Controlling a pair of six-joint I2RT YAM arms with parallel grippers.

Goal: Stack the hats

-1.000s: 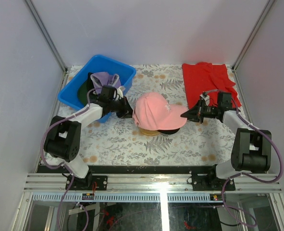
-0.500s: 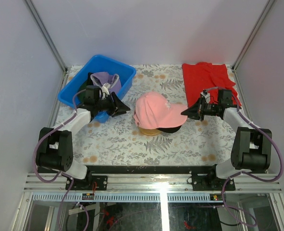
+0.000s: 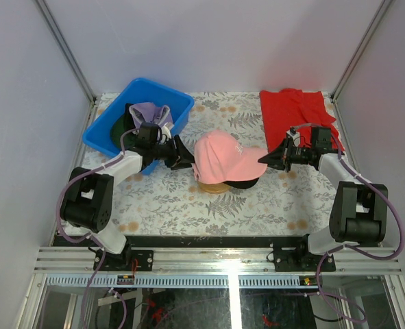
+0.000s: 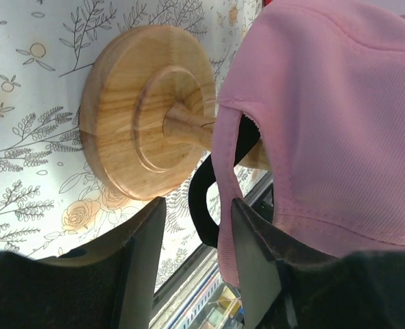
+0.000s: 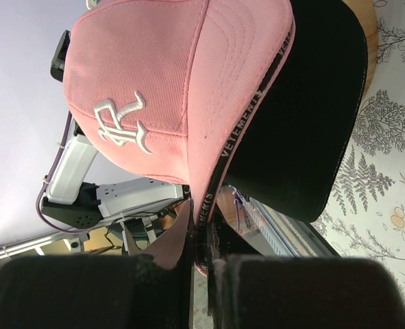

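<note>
A pink hat (image 3: pixel 219 156) sits over a black hat (image 3: pixel 242 184) on the round wooden stand (image 3: pixel 212 186) in the middle of the table. My right gripper (image 3: pixel 264 160) is shut on the pink hat's brim tip (image 5: pixel 201 205), with the black brim (image 5: pixel 305 116) just beneath. My left gripper (image 3: pixel 186 159) is at the pink hat's rear, open. In the left wrist view the pink back strap (image 4: pixel 224 226) and a black strap (image 4: pixel 197 199) hang between its fingers (image 4: pixel 144 260), above the stand (image 4: pixel 130 116). A lavender hat (image 3: pixel 151 113) and a dark hat (image 3: pixel 120 130) lie in the blue bin.
The blue bin (image 3: pixel 181 110) stands at the back left, close behind my left arm. A red cloth (image 3: pixel 298 113) lies at the back right, behind my right arm. The floral tablecloth (image 3: pixel 209 212) covers the table between the stand and the arm bases.
My left gripper opened, swung left away from the pink hat, then came back to its rear. The right gripper kept its hold on the brim and shifted slightly.
</note>
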